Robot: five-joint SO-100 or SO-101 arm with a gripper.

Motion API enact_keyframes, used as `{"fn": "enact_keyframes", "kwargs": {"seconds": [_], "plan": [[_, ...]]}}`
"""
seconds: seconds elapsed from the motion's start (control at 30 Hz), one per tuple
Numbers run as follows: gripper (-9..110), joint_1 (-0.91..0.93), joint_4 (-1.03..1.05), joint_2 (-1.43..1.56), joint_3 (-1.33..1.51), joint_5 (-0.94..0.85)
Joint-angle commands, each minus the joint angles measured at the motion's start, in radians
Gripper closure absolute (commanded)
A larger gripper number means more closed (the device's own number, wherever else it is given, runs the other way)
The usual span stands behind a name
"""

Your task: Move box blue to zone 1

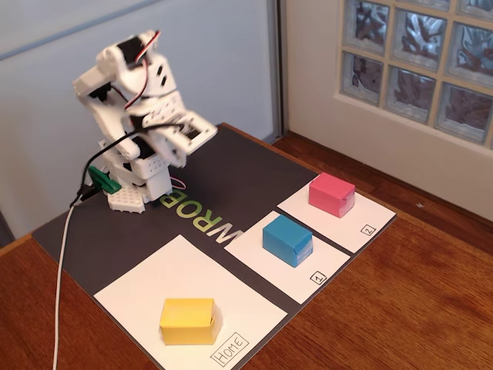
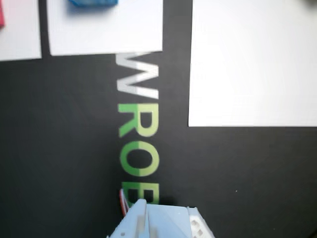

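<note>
The blue box stands on the white sheet marked "1", zone 1, on the black mat. In the wrist view only the box's edge shows at the top, on the same sheet. My gripper is folded back over the arm's base, far from the box and above the mat. Its jaws enter the wrist view from the bottom edge and lie together, with only a thin seam and nothing between them.
A pink box sits on the sheet marked "2". A yellow box sits on the large "Home" sheet. The black mat carries green and white lettering. A white cable runs off the front left.
</note>
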Motion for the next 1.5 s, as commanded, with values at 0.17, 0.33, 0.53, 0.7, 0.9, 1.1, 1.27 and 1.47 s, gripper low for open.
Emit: {"fn": "enact_keyframes", "kwargs": {"seconds": [0.17, 0.33, 0.53, 0.7, 0.9, 1.1, 1.27, 1.47], "plan": [[102, 0.173, -0.117, 0.101, 0.241, -0.161], [102, 0.109, -0.227, 0.023, 0.314, -0.107], [102, 0.043, -0.377, -0.097, 0.396, -0.043], [102, 0.02, -0.476, -0.126, 0.486, -0.02], [102, 0.014, -0.523, -0.101, 0.597, -0.017], [102, 0.012, -0.471, 0.098, 0.727, -0.011], [102, 0.025, -0.383, 0.339, 0.799, -0.051], [101, 0.02, -0.362, 0.396, 0.805, -0.071]]}}
